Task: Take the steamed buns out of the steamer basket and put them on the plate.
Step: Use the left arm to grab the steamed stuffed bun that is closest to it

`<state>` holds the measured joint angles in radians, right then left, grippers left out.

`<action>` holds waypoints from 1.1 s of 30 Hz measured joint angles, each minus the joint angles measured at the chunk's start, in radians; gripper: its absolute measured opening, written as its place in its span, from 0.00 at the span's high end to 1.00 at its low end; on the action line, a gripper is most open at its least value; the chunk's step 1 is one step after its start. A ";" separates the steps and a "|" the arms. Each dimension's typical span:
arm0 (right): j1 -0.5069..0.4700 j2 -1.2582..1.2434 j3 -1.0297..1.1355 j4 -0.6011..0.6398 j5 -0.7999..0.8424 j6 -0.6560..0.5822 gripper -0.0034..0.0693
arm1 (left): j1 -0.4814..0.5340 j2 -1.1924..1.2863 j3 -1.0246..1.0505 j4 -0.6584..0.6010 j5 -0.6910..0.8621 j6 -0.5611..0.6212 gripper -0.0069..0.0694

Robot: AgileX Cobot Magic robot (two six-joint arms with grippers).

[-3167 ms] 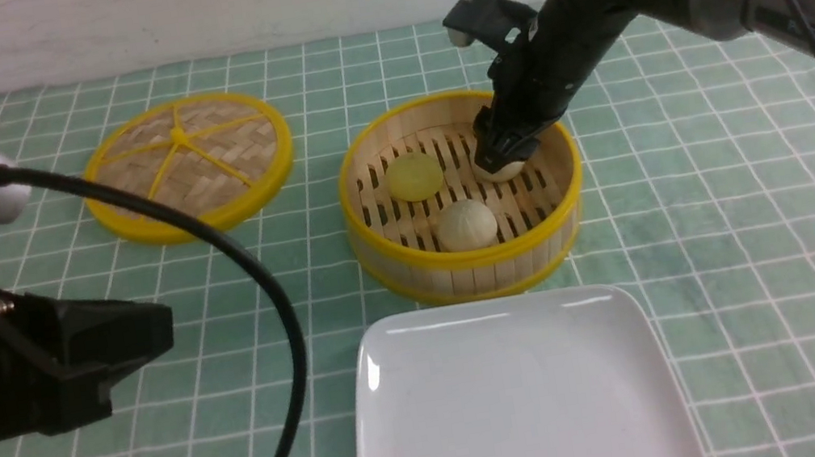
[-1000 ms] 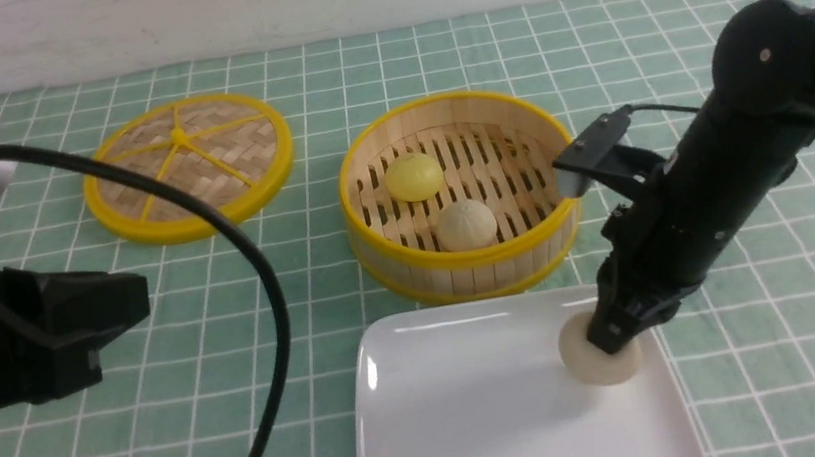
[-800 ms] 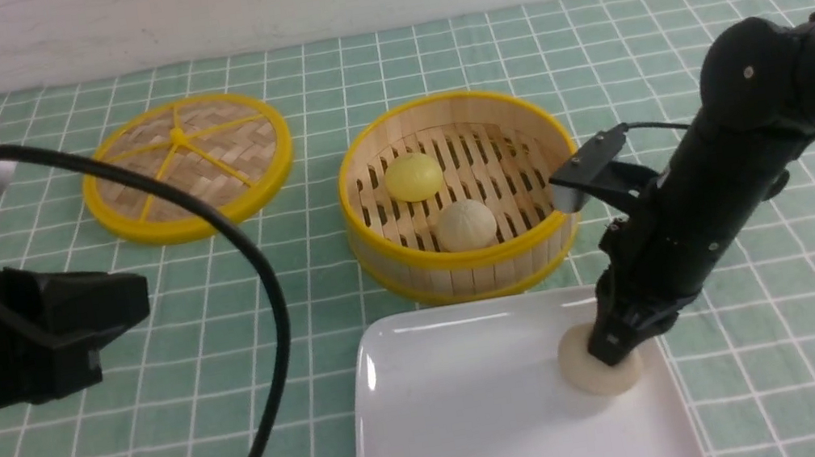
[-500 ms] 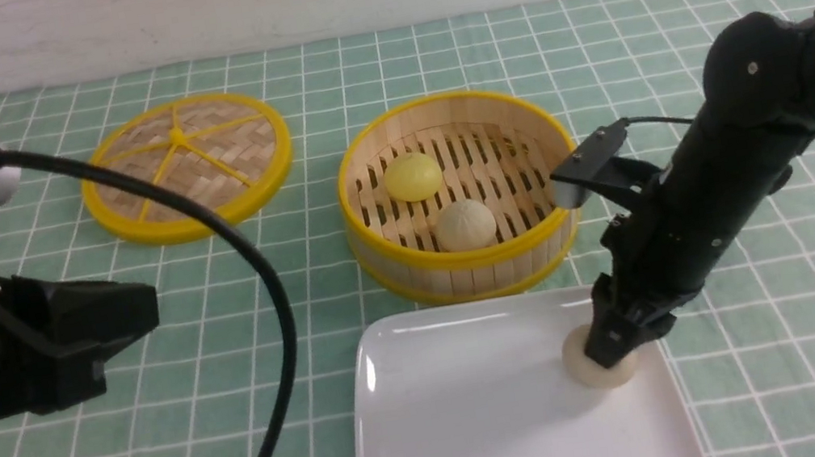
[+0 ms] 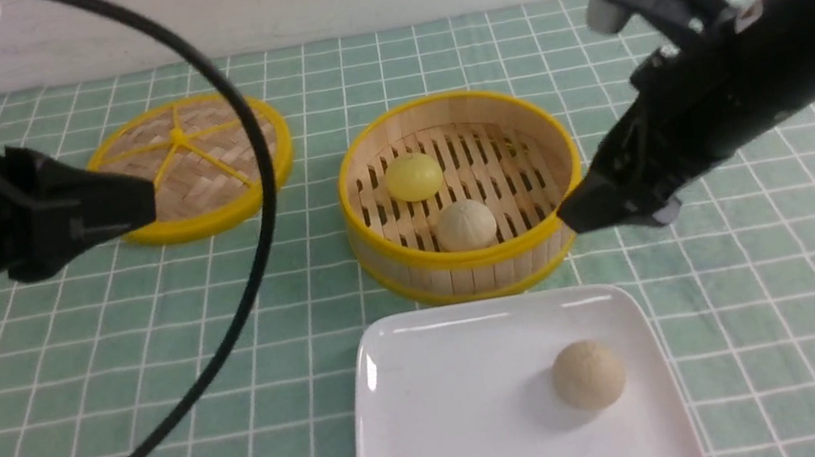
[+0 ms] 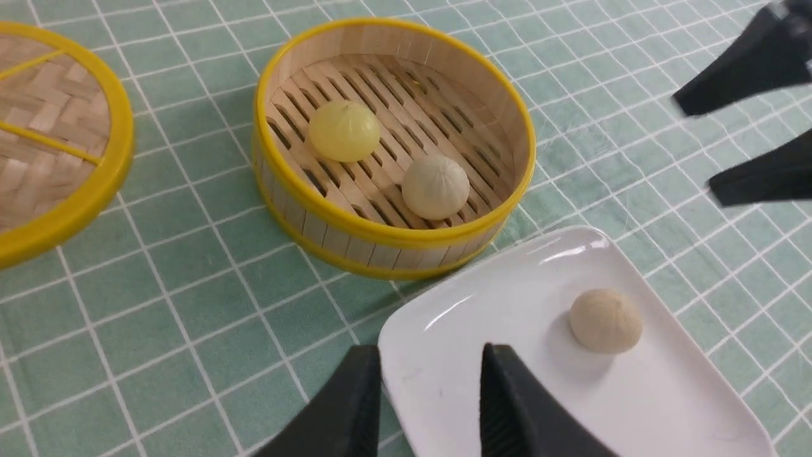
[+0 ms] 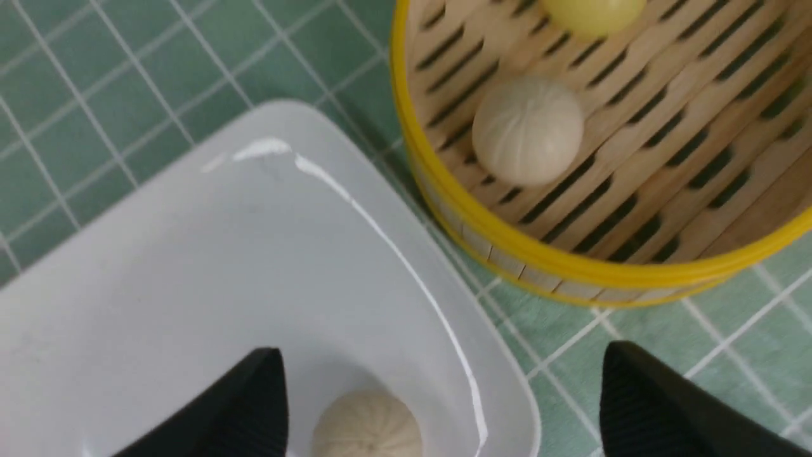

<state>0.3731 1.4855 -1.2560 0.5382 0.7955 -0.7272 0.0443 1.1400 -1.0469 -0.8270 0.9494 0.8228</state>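
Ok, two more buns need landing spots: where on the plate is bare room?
The plate is bare from its left rim across the middle to the beige bun, and along the edge facing the steamer basket. Crowded only by the right rim, where that bun sits.

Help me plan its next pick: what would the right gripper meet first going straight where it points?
Probably the basket, at its near right wall: the right gripper tilts down toward it from beside the rim. Depth is unclear, so contact is likely but not certain.
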 joint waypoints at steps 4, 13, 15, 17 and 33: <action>0.000 -0.158 -0.006 0.000 0.003 0.001 0.18 | 0.000 0.143 -0.066 -0.077 0.087 0.056 0.46; 0.000 -0.406 -0.007 -0.002 0.074 0.050 0.20 | -0.197 0.405 -0.249 -0.094 0.085 0.079 0.36; 0.000 -0.442 -0.007 -0.007 0.127 0.084 0.20 | -0.307 0.471 -0.316 0.004 -0.019 -0.002 0.36; 0.000 -0.453 -0.007 -0.008 0.163 0.097 0.20 | -0.370 0.505 -0.359 0.085 -0.102 -0.086 0.36; 0.000 -0.458 -0.007 -0.023 0.319 0.118 0.20 | -0.529 0.924 -0.747 0.695 -0.209 -0.568 0.36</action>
<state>0.3731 1.0275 -1.2626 0.5154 1.1148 -0.6094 -0.4844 2.0637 -1.7943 -0.1325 0.7404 0.2547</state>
